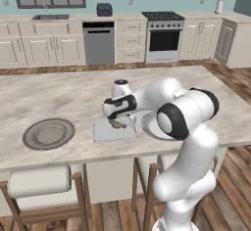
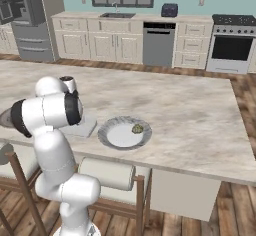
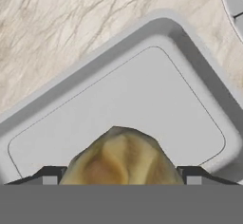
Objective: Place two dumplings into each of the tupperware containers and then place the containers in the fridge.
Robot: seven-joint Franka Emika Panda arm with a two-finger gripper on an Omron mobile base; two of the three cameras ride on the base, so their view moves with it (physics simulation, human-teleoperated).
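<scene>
Hand view dumplings: one, between the tool tips, over the tray.
Tool: tips closed on the dumpling.
Bowl dumplings: one.
Plates: one.

I'm working at a marble island counter filling the frame's middle; lying on it are a round plate lower left, a tray centre, and a white bowl beside it.

A tan, crimped dumpling sits between my claw's closed tips, over the floor of a pale grey tray lying flat on the bench; whether it touches the tray I can't tell. Another dumpling lies in the white bowl beside it.
</scene>
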